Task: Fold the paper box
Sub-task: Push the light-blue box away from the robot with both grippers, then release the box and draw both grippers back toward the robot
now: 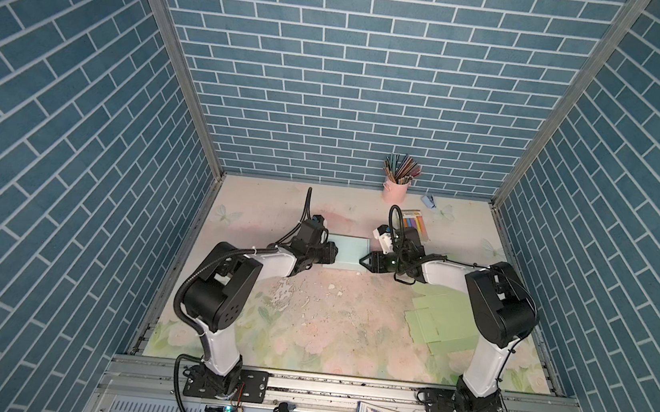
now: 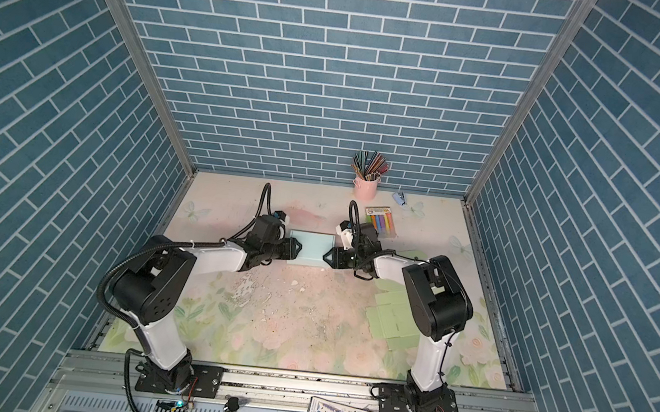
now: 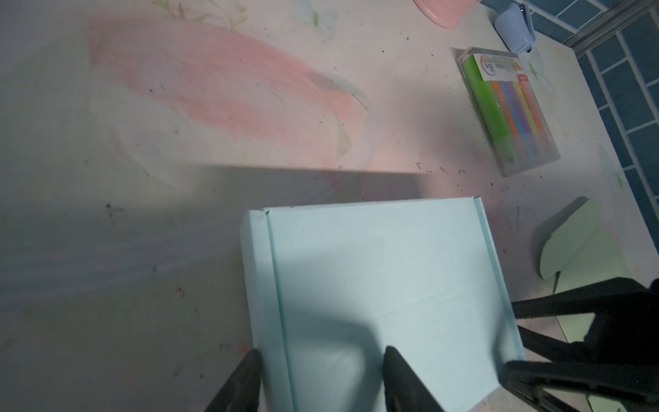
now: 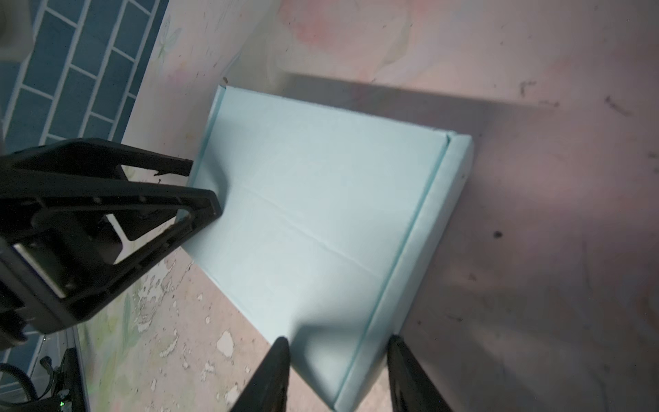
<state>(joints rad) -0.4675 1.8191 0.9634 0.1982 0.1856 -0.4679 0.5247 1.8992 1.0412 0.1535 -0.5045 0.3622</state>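
The pale blue paper box (image 1: pixel 350 251) is held between the two pincers, a little above a desk (image 1: pixel 307 330) printed with faded pink and green flowers, whose print has flaked away in a worn patch (image 1: pixel 283 294) near the middle. The desk is shut in on three sides by walls with a blue brick pattern (image 1: pixel 375 74) set in grey metal framing. The box is over mid-desk, a little towards the back wall. It looks folded up and closed, a shallow rectangle with a flat top, a faint crease across that top and narrow folded side walls. The left pincer (image 3: pixel 322 358) grips one short edge of the box, and the right pincer (image 4: pixel 337 342) likewise grips the opposite edge. Behind to the right stand a pink cup of coloured pencils (image 1: pixel 395 191), a clear pack of bright markers (image 1: pixel 418 224) and a small pale blue device (image 1: pixel 429 201). Flat pale green cardboard sheets (image 1: pixel 437 323) lie to the right, partly hidden by the right arm.
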